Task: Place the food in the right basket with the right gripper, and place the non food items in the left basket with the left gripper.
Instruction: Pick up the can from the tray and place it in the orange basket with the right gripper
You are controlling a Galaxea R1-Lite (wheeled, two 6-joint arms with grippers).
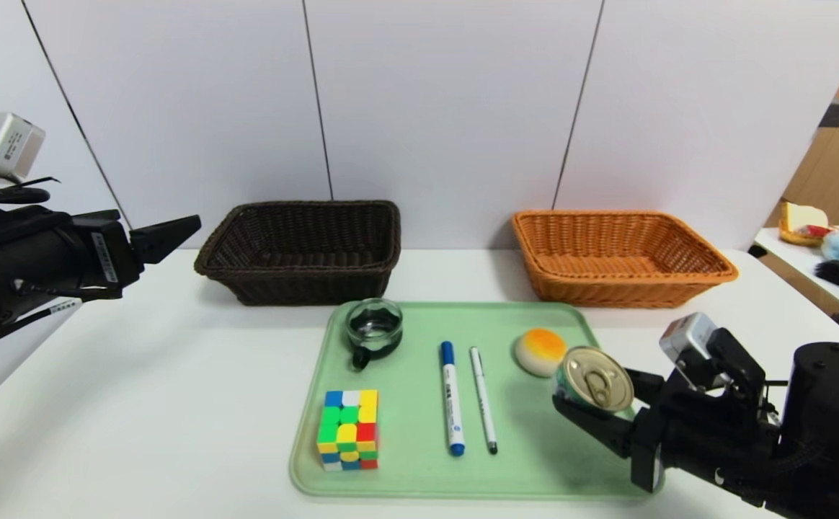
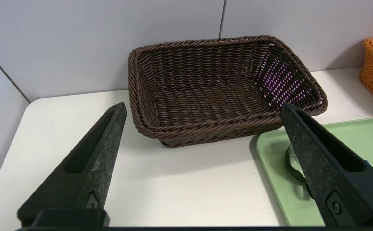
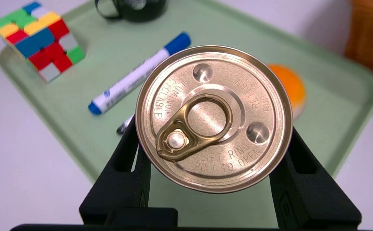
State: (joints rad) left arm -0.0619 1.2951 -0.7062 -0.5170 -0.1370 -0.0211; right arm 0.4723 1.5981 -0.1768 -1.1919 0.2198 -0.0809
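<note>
1. The short tin can with gold pull-tab lid (image 1: 594, 378) is clamped by its sides in the right gripper (image 1: 592, 404), raised above the pale green plastic tray (image 1: 419, 476); probably rigid, smooth and slippery.
2. The orange-tan woven wicker basket (image 1: 621, 263) stands behind the tray.
3. The left gripper (image 2: 202, 141), jaws apart, hovers near the dark brown wicker basket (image 2: 225, 89).

Right hand (image 1: 592, 411) raised off surface, fingers (image 3: 122, 179) clamped on either side of tin can (image 1: 594, 380), lid tilted back toward wrist. Left hand (image 1: 174, 234) held high, well apart from right, fingers (image 2: 87, 166) spread wide, nothing between them.
</note>
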